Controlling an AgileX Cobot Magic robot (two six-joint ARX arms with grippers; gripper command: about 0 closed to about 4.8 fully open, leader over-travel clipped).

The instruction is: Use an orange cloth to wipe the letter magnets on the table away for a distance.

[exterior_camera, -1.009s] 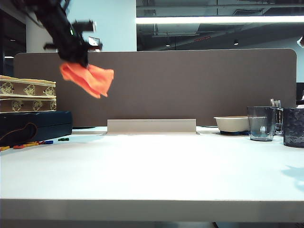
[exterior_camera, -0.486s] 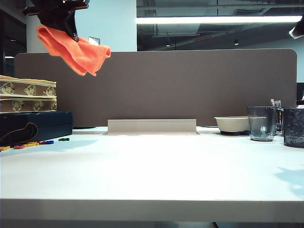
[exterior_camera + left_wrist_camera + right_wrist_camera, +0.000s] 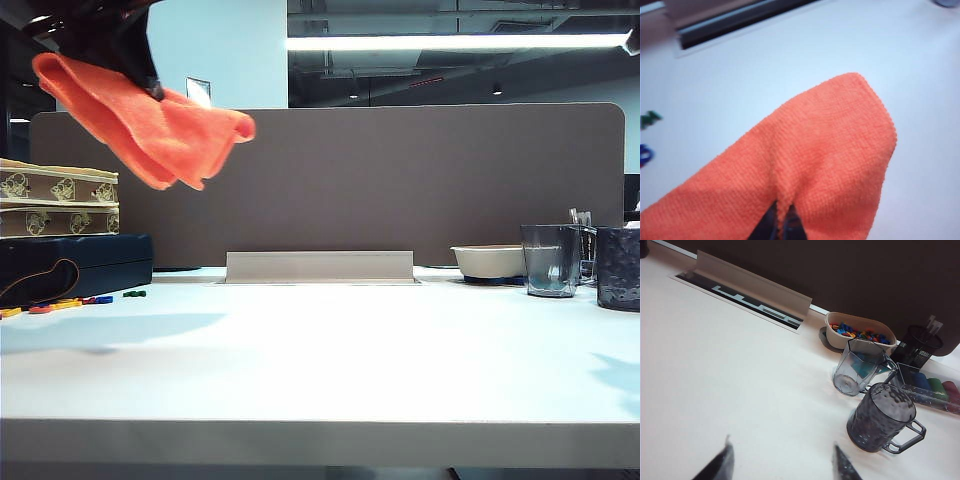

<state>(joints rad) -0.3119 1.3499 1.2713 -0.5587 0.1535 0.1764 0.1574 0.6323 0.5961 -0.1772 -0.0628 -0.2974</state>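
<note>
While our left gripper (image 3: 781, 226) is clamping the cloth (image 3: 150, 125) high above the table's (image 3: 330, 350) left side, we're mid-carry; next we're needing a descent beside the magnets (image 3: 70, 304). Right gripper (image 3: 782, 465) is hanging open, empty.

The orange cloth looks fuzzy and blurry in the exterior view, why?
In the left wrist view the orange cloth, pinched in the left claw, is sharp enough to show its weave; in the exterior view it is blurrier because it is moving, and casts a soft shadow on the table.
</note>
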